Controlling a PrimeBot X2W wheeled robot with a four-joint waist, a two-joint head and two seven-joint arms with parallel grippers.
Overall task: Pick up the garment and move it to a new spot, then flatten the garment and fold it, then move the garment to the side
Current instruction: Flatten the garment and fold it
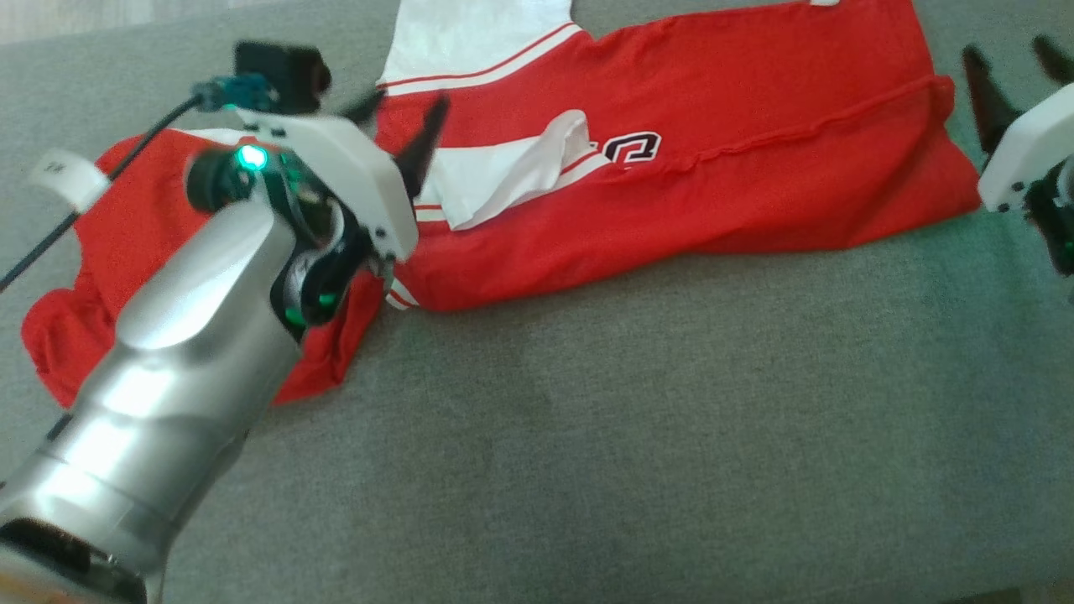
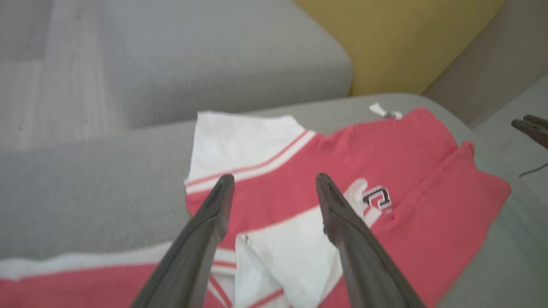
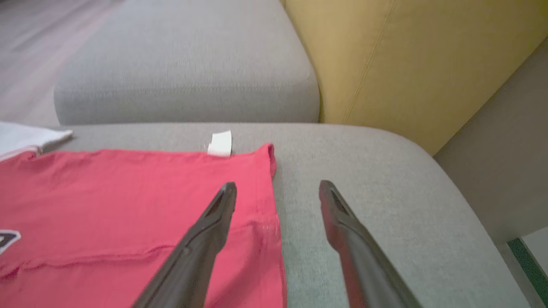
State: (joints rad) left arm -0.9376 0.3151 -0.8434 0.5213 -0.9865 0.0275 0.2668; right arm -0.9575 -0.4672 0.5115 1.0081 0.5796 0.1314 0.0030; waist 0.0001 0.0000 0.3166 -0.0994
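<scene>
Notably, wrist views show yellow cushion point(image 3: 406, 64) behind garment point(image 3: 128, 205)

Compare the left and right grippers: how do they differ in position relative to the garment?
The left gripper is poised over the garment at its white-and-red striped part, near the middle; the right gripper sits at the garment's right edge, mostly over the bare grey cushion. The left arm's silver forearm crosses the garment's crumpled end in the head view; the right arm covers none of it. Both are open and hold nothing.
</scene>
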